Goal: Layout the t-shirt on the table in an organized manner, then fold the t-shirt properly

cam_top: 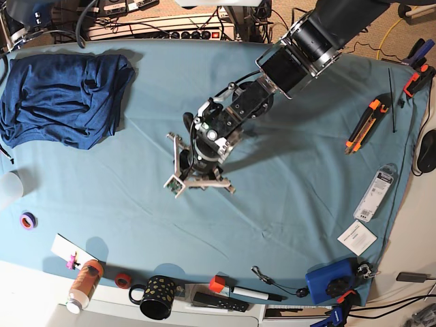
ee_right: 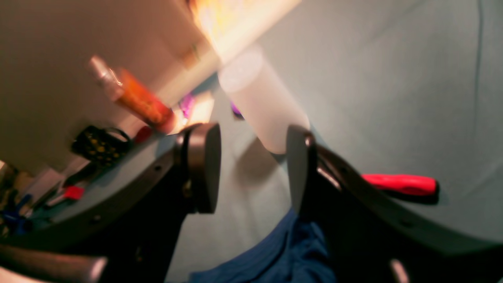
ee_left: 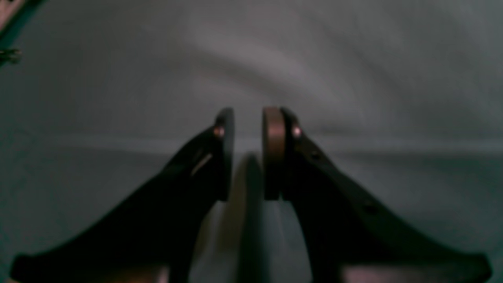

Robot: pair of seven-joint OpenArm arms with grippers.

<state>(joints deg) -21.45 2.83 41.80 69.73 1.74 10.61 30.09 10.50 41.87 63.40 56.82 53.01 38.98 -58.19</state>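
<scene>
Left wrist: my left gripper (ee_left: 248, 153), jaws slightly parted and empty, sits over the bare table (ee_left: 353, 78).

Right wrist: my right gripper (ee_right: 253, 169) gapes empty, shirt (ee_right: 275, 259) bottom centre.

Base: shirt (cam_top: 61, 99) bunched upper left, well apart from the left gripper (cam_top: 194, 170) mid-frame.

A workshop: power strip (cam_top: 193, 34), cables, utility knife (cam_top: 360, 125) and clamps ring the cloth-covered table (cam_top: 286, 197)

The right pincer is absent from the base view, and the t-shirt (ee_right: 275, 255) is cropped at six o'clock in the right wrist view.
</scene>
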